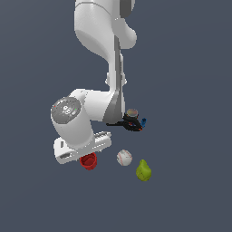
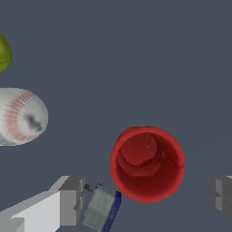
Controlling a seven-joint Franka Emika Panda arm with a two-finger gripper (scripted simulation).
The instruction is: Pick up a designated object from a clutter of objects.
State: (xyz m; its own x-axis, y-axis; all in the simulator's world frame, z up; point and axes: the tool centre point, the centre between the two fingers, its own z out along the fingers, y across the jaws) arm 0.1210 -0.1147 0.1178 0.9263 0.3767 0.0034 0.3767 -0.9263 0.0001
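The red cup [image 2: 147, 163] stands upright, mouth up, on the dark floor [image 2: 136, 54], directly under the gripper [image 2: 147, 199], whose 2 fingers [image 2: 68, 199] are spread wide to either side of it, holding nothing. This looks like the alignment step before grasping; next calls for a straight descent, then closing. A small grey box [image 2: 102, 207] lies just beside the cup, the baseball [image 2: 20, 115] and pear [image 1: 143, 171] further to the exterior view's right

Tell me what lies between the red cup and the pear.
The baseball lies between the red cup and the pear, as the exterior view shows.
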